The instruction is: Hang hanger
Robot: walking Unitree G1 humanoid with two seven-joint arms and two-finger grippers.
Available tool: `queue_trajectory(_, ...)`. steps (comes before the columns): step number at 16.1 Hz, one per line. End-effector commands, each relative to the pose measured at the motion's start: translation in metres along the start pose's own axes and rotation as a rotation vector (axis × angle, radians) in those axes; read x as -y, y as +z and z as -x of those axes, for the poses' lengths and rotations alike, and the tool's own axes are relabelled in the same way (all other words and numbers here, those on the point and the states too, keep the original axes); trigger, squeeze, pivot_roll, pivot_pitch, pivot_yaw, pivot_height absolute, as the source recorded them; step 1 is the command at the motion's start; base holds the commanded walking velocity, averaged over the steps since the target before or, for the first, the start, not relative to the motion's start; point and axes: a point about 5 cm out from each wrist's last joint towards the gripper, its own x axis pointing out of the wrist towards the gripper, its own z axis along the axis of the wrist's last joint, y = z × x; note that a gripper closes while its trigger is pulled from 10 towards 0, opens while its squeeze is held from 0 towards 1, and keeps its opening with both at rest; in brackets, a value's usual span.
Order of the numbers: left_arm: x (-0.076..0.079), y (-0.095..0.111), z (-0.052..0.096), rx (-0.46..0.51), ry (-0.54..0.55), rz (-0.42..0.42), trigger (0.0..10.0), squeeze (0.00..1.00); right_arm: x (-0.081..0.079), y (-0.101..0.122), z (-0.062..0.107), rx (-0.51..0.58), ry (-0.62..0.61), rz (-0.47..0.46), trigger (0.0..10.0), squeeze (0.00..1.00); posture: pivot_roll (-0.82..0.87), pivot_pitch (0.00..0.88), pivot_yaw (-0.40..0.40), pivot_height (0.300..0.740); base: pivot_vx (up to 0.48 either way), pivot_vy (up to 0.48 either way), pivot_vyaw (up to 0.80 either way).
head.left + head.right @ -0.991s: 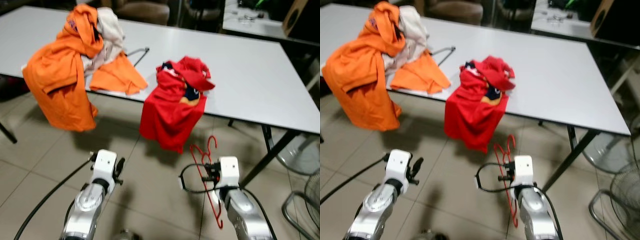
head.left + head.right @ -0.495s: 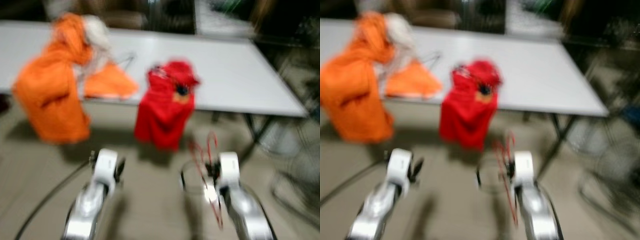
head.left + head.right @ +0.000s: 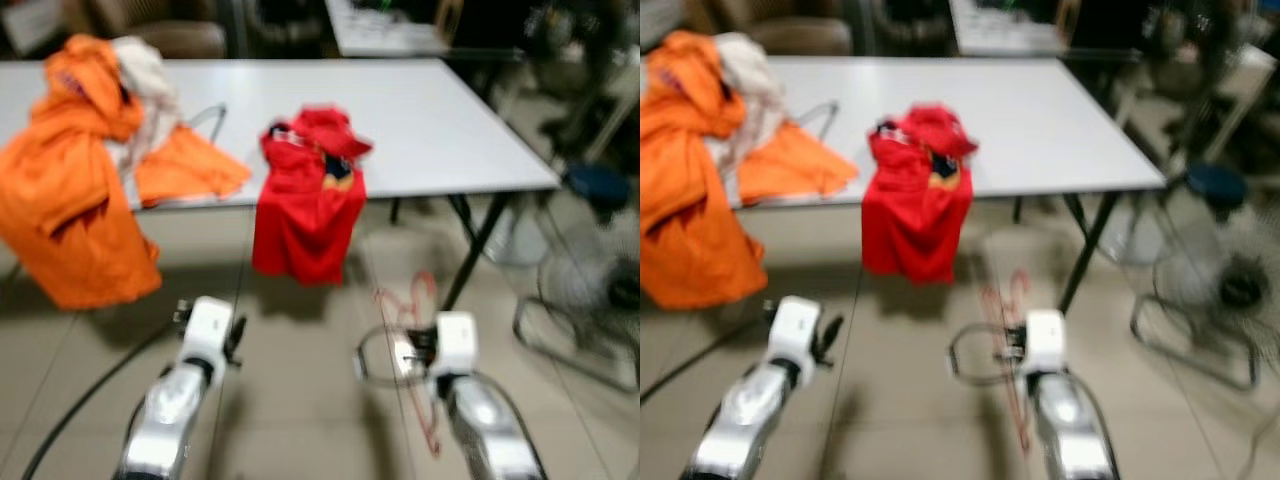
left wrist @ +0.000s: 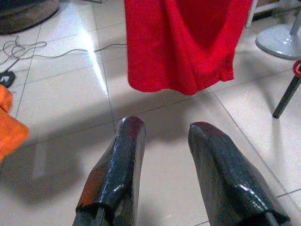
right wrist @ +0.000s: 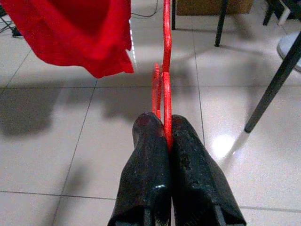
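My right gripper [image 5: 165, 126] is shut on a thin red hanger [image 5: 166, 56], held low over the tiled floor in front of the white table [image 3: 440, 120]; the red hanger [image 3: 405, 330] runs past the wrist, hook end up. My left gripper [image 4: 162, 129] is open and holds nothing, also low over the floor. A red garment [image 3: 305, 205] hangs over the table's near edge, ahead of both grippers. An orange garment [image 3: 70, 190] and a whitish cloth [image 3: 145, 75] lie at the table's left end, with a wire hanger [image 3: 205, 115] beside them.
A black table leg [image 3: 470, 250] slants down at the right. Floor fans [image 3: 585, 290] stand on the tiles to the right. A second table [image 3: 385, 30] and a chair [image 3: 180, 35] stand behind. Cables [image 4: 28, 47] lie on the floor.
The whole picture has shifted: the camera has turned right, bringing the table's right end and the fans into sight. Both arms have turned with it, the hanger still gripped.
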Motion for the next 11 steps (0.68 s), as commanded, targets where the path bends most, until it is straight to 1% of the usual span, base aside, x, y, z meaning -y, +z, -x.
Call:
queue_trajectory(1, 0.0023, 0.0019, -0.0012, 0.008, -0.006, 0.002, 10.0, 0.0, 0.0059, 0.0058, -0.0002, 0.027, -0.019, -0.002, 10.0, 0.0, -0.03, 0.004, -0.005, 0.74, 0.0, 0.315, 0.0)
queue_trajectory(7, 0.0023, 0.0018, -0.001, 0.006, -0.002, 0.006, 10.0, 0.0, 0.0033, 0.0082, -0.0009, 0.045, 0.0, 0.007, 10.0, 0.0, -0.03, 0.014, -0.008, 0.74, 0.0, 0.312, 0.0)
queue_trajectory(11, 0.0029, 0.0019, -0.0009, 0.008, 0.0, 0.011, 10.0, 0.0, 0.0022, 0.0096, -0.0017, 0.052, 0.003, 0.01, 10.0, 0.0, -0.03, 0.018, -0.009, 0.74, 0.0, 0.392, 0.0)
